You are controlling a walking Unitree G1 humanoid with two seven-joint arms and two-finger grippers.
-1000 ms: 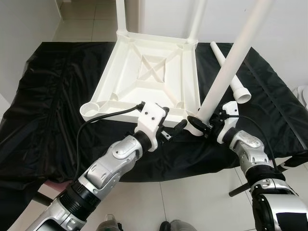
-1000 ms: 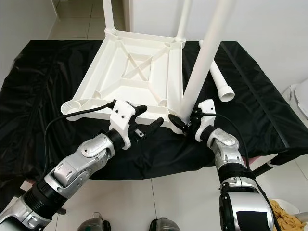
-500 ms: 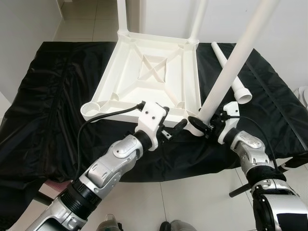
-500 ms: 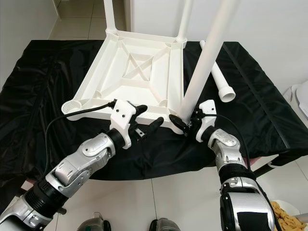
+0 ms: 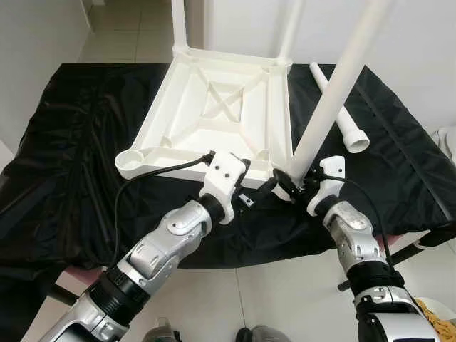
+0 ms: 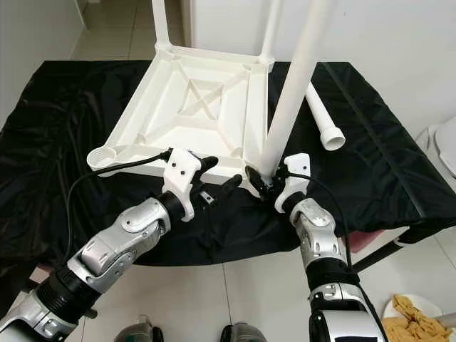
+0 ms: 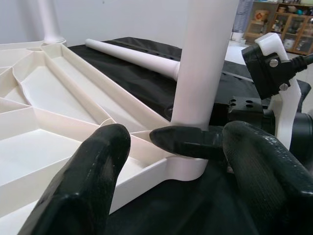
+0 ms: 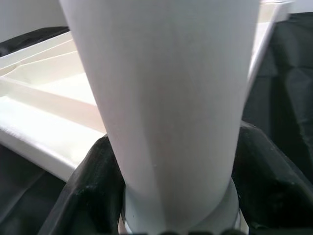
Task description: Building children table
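While the upturned white children's table (image 5: 221, 107) lies on the black-draped tabletop (image 5: 71, 142), the right claw (image 5: 288, 187) is clenched around the base of a white leg (image 5: 331, 92) standing at the near right corner socket. The left claw (image 5: 256, 194) hovers released just beside that corner. Another loose leg (image 5: 342, 114) lies to the right. Being hollow plastic, the leg probably handles light, stiff and slippery; holding low by the flared foot looks surest.
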